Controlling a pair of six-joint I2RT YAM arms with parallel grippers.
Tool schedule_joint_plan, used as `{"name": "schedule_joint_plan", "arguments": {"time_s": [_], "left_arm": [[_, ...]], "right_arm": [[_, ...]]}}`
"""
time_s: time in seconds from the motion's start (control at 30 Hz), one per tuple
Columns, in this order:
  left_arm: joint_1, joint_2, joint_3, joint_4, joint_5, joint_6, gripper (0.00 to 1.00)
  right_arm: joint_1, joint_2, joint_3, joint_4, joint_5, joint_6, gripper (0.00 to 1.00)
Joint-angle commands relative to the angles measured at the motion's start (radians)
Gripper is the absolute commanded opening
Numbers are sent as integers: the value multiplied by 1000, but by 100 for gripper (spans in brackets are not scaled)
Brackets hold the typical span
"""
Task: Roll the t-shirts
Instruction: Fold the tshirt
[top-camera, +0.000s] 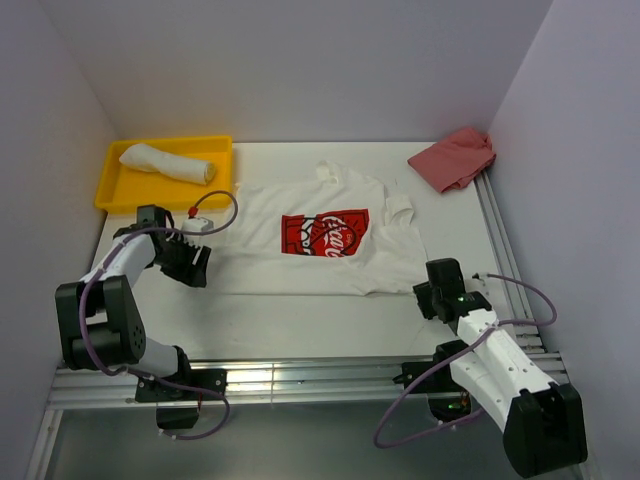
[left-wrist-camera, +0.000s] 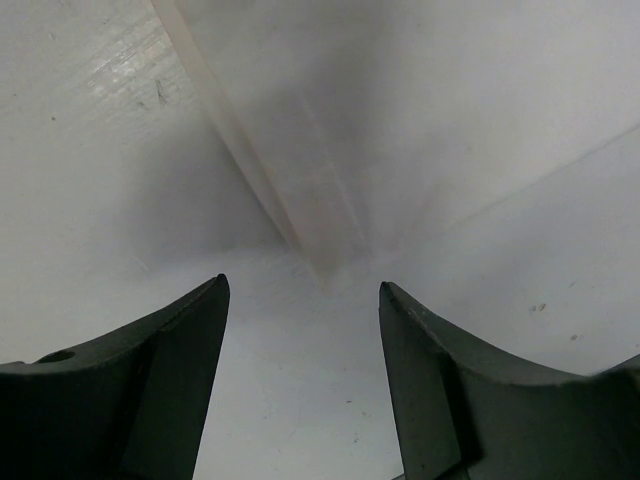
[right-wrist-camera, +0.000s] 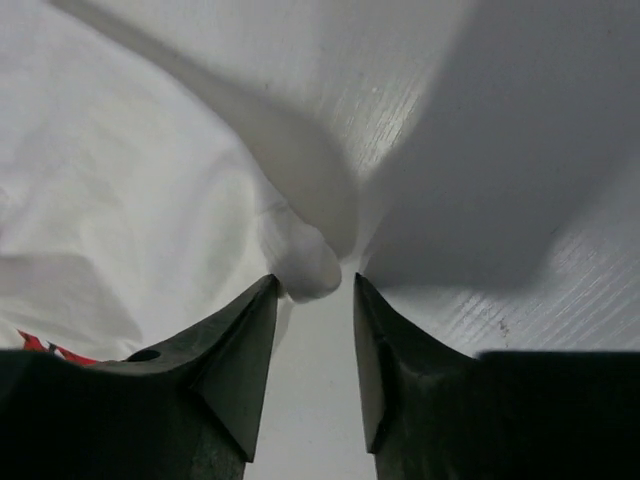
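Top external view: taken from high behind near edge of surface (top-camera: 300, 315), tilted down and forward; whole surface covered from afar. Left wrist view: taken just behind left end effector (left-wrist-camera: 303, 290), pointed down past fingertips, very near surface. Right wrist view: same, behind right end effector (right-wrist-camera: 315, 285). Shared with overhead view: near corners of t-shirt (top-camera: 330, 235).

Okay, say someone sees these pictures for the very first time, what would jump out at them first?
Most likely the white t-shirt spread flat mid-table, its red print the brightest spot. Next, the yellow tray at the far left holding a rolled white t-shirt, and a pink cloth crumpled in the far right corner. The left gripper and right gripper sit at the spread shirt's near corners, jaws apart.
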Motion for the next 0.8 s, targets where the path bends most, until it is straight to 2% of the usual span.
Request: {"name": "schedule_joint_plan", "arguments": {"time_s": [0.0, 0.03, 0.13, 0.17, 0.53, 0.77], "left_arm": [[2, 22, 2, 32, 10, 3, 67], [2, 26, 2, 33, 10, 2, 67], [2, 46, 2, 44, 4, -4, 66], [1, 52, 5, 47, 6, -4, 65], [2, 149, 35, 90, -16, -41, 58], [1, 181, 55, 82, -10, -54, 51]], "right_arm": [[-21, 31, 6, 44, 40, -14, 42], [-28, 37, 8, 53, 43, -17, 30], [-33, 64, 30, 44, 55, -43, 14], [-36, 69, 40, 36, 63, -58, 12], [-38, 150, 302, -123, 157, -338, 10], [-36, 271, 360, -160, 204, -434, 11]]}}
